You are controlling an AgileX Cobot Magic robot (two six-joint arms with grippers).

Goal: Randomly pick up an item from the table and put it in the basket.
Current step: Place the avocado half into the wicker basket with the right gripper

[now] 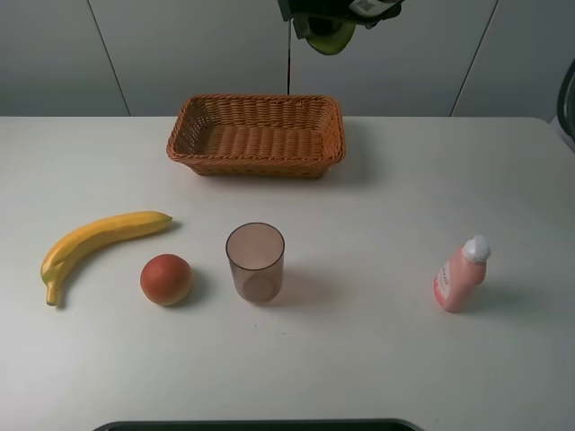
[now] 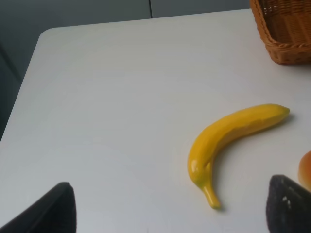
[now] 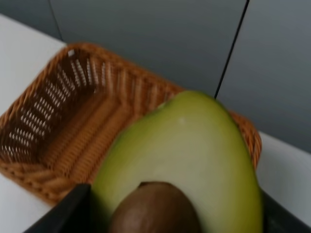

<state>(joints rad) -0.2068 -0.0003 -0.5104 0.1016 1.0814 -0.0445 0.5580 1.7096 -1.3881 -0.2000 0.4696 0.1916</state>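
The avocado half (image 1: 328,36) is up in the air, well clear of the table (image 1: 377,359), pinched in the right gripper (image 1: 334,16). The jaws are closed on its two sides, and the dark tips show at either edge of the right wrist view. That view puts the cut face straight at the camera, with pale yellow-green flesh (image 3: 194,150) and the brown pit (image 3: 155,208) low in it. Part of the basket (image 3: 73,121) lies beyond the fruit there, and nothing shows inside that part.

From the high camera the avocado hangs at the top of the picture, above the far rim of the basket (image 1: 256,166) and a little right of its middle. It is not touching the wicker. The basket sits toward the back of the table with its long side facing the camera.

Over on the other side, the left gripper (image 2: 170,213) hovers above the table with its jaws spread wide and nothing between them. The banana (image 2: 233,141) lies on the table below it, curved.

Across the front of the table the banana (image 1: 99,238) lies far left. A round orange-red fruit (image 1: 166,279) sits just beside it. A translucent brownish cup (image 1: 255,262) stands upright near the middle. A pink bottle with a white cap (image 1: 460,275) stands well apart on the right.
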